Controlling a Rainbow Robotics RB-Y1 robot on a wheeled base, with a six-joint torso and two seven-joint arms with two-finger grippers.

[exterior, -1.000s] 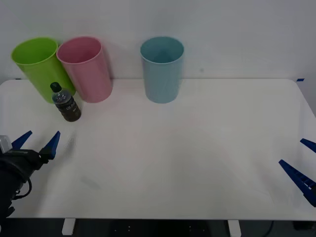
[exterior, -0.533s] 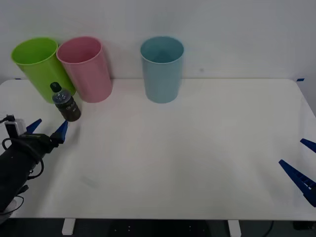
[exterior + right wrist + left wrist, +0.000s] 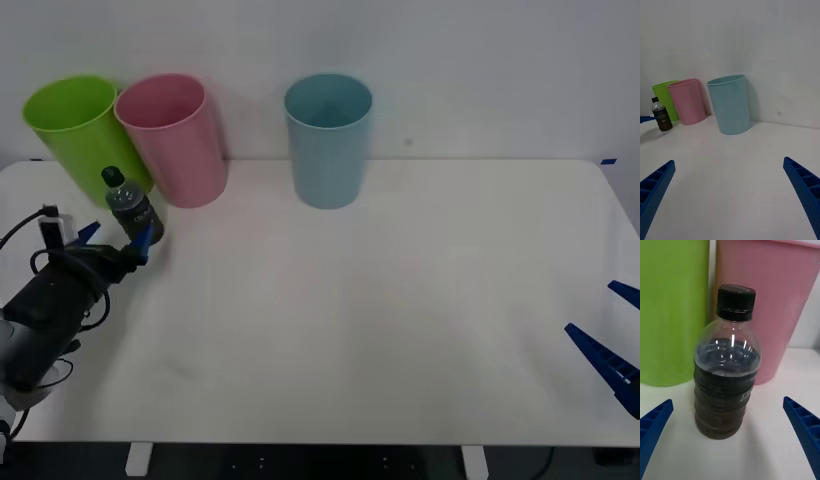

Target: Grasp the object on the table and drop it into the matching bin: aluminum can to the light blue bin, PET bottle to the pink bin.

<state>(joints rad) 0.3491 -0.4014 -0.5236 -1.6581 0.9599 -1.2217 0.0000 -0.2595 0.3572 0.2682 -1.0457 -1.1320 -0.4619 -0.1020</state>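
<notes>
Plastic PET bottle (image 3: 132, 209): stood upright on the white table (image 3: 380, 300) at about ten o'clock from the table's middle, just in front of the gap between the lime green bin (image 3: 75, 135) and the pink bin (image 3: 172, 138); dark liquid, black cap on.
Left gripper (image 3: 112, 240): jaws spread wide, nothing held; the bottle sat centred between its fingers (image 3: 655, 423) in the wrist view, one fingertip close beside the bottle's base.
Right gripper (image 3: 610, 340): parked at about four o'clock near the table's edge, jaws apart and empty.
Light blue bin (image 3: 328, 138): at twelve o'clock, well apart from the bottle; not the target for this object.
Progress: approach looked nearly finished; grasp not yet made, so closing, lifting and dropping into the pink bin were all left.
Change: over the last second the left gripper had advanced from about eight o'clock up toward the bottle; bottle, bins and right gripper had not moved.
</notes>
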